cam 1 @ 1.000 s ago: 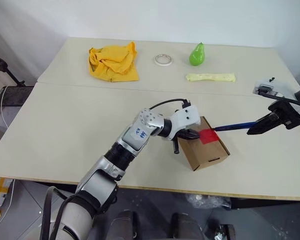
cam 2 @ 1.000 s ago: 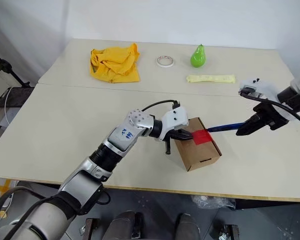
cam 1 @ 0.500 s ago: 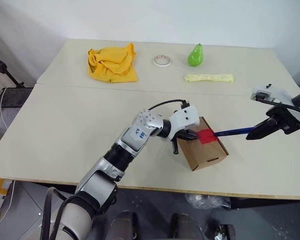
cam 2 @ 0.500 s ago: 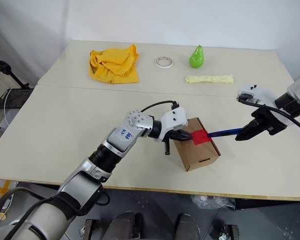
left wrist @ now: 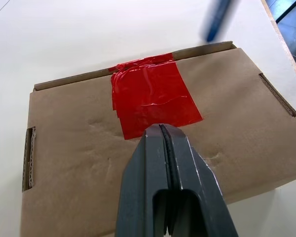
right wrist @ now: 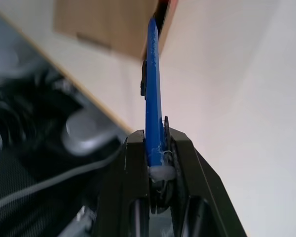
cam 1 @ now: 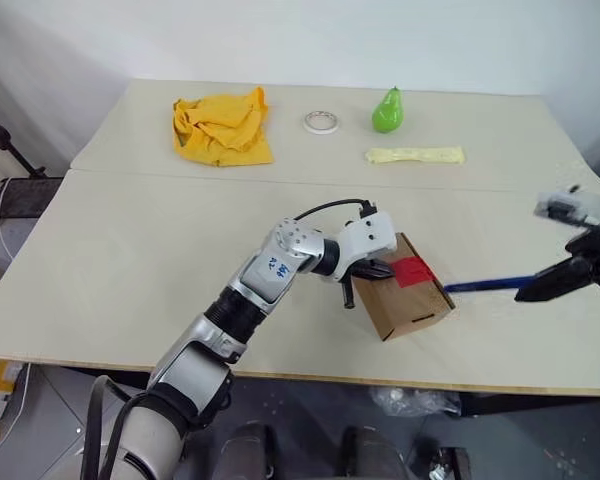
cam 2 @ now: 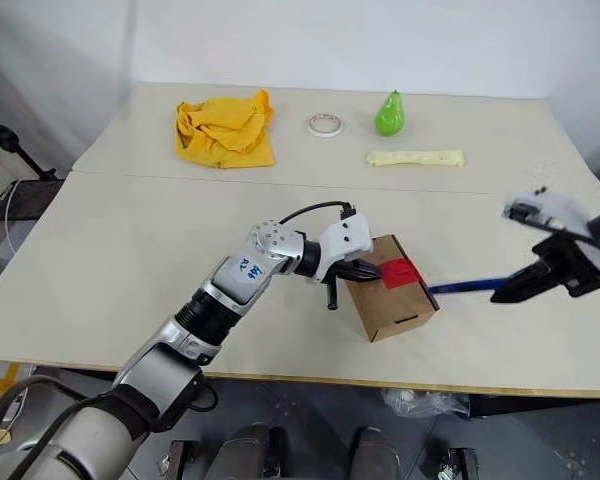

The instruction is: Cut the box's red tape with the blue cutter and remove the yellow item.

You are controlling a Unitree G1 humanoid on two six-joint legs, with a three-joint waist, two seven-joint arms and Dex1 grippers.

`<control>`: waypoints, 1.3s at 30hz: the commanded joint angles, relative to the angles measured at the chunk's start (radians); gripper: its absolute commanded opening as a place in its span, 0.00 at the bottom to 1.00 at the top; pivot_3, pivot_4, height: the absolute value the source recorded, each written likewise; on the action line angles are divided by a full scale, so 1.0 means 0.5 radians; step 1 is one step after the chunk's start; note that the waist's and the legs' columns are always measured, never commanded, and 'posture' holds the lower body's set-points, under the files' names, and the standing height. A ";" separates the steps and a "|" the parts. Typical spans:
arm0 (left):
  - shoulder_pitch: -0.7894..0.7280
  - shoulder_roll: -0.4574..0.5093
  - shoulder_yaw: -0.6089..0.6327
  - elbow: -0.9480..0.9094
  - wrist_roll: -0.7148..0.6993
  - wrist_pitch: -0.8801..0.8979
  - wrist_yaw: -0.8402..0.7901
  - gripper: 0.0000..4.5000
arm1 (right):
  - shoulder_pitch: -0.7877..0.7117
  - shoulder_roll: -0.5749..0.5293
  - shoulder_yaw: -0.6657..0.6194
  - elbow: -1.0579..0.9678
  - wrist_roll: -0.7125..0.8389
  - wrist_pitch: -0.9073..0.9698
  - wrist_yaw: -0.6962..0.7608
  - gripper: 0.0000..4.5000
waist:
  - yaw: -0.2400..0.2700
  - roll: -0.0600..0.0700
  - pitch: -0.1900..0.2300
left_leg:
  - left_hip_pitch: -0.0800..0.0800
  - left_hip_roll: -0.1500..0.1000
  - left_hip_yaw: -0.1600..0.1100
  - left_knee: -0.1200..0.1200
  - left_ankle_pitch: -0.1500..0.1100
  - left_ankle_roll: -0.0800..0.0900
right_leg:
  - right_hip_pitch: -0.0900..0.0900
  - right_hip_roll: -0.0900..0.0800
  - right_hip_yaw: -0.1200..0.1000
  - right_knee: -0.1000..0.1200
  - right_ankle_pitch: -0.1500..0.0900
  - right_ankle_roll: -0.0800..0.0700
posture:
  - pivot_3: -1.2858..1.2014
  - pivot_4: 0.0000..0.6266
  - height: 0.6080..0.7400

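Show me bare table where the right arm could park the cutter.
Bare: the wide near-table stretch left of the left gripper, and the strip between the box and the right gripper holding the blue cutter. Crowded: the far row of cloth, tape roll, green pear, pale strip.

The box is plain brown cardboard with a bright red tape patch, the cutter is dark blue, both claws are black, the table is pale cream, and on it lie a yellow-orange cloth, a white tape roll, a green pear and a pale yellow strip.
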 commanded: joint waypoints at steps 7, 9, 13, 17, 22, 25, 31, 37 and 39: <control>0.276 0.173 0.351 -0.343 -0.386 -0.115 -0.208 0.00 | 1.061 0.022 -1.487 0.852 0.267 -1.079 -0.274 0.03 | -0.002 0.001 0.005 | -0.001 0.000 0.004 0.000 0.002 0.002 | -0.001 0.001 -0.001 0.002 0.000 0.001 | 0.52 0.24 1.00; 0.290 0.238 0.410 -0.412 -0.451 -0.074 -0.235 0.00 | 1.349 0.161 -1.818 0.918 0.209 -1.362 -0.443 0.03 | 0.001 0.001 0.006 | -0.001 -0.001 0.005 0.000 0.003 0.002 | -0.002 0.000 -0.001 0.004 0.000 0.001 | 0.52 0.24 1.00; 0.378 0.481 0.555 -0.571 -0.569 -0.064 -0.350 0.00 | 1.859 0.541 -2.282 1.011 0.032 -1.960 -0.852 0.03 | 0.006 0.006 0.008 | -0.002 -0.003 0.010 0.001 0.005 0.004 | -0.003 -0.001 0.000 0.008 0.001 0.002 | 0.52 0.24 1.00; 0.551 0.684 0.730 -0.671 -0.669 -0.032 -0.344 0.00 | 2.058 0.856 -2.390 1.193 -0.208 -2.597 -1.215 0.03 | 0.001 0.013 0.010 | 0.000 -0.004 0.022 -0.002 0.005 0.003 | -0.003 -0.001 0.000 0.006 0.001 0.002 | 0.52 0.24 1.00; 0.940 0.972 0.776 -0.862 -0.666 -0.040 -0.417 0.00 | 2.166 1.015 -2.305 1.328 -0.329 -2.735 -1.236 0.03 | -0.048 0.018 0.010 | 0.003 -0.004 0.025 -0.004 0.007 0.005 | -0.003 -0.001 0.005 0.006 0.001 0.003 | 0.52 0.24 1.00; 1.104 1.045 0.810 -1.002 -0.716 0.024 -0.380 0.00 | 2.212 0.990 -2.367 1.308 -0.327 -2.793 -1.233 0.25 | -0.050 0.019 0.011 | 0.005 -0.003 0.024 -0.006 0.007 0.003 | -0.002 0.000 0.006 0.006 0.000 0.002 | 0.52 0.24 1.00; 1.222 0.996 0.740 -1.144 -0.732 0.128 -0.230 0.00 | 2.389 0.963 -2.559 0.647 0.076 -2.387 -0.884 0.47 | -0.044 0.020 0.011 | 0.020 -0.003 0.016 -0.007 0.006 0.004 | 0.005 -0.003 0.019 0.003 0.001 0.002 | 0.52 0.24 1.00; 1.162 0.815 0.515 -1.070 -0.607 0.173 -0.022 0.00 | 2.379 1.171 -2.326 0.024 0.034 -2.043 -1.213 0.26 | -0.043 0.015 0.012 | 0.027 0.003 0.020 -0.009 0.005 0.002 | 0.007 0.001 0.024 0.006 0.000 0.001 | 0.52 0.24 1.00; 1.134 0.734 0.482 -1.040 -0.593 0.169 0.042 0.00 | 2.304 1.253 -2.210 -0.018 -0.103 -2.069 -1.353 0.10 | -0.043 0.014 0.013 | 0.027 0.005 0.020 -0.008 0.005 0.002 | 0.006 0.000 0.024 0.006 0.000 0.001 | 0.52 0.24 1.00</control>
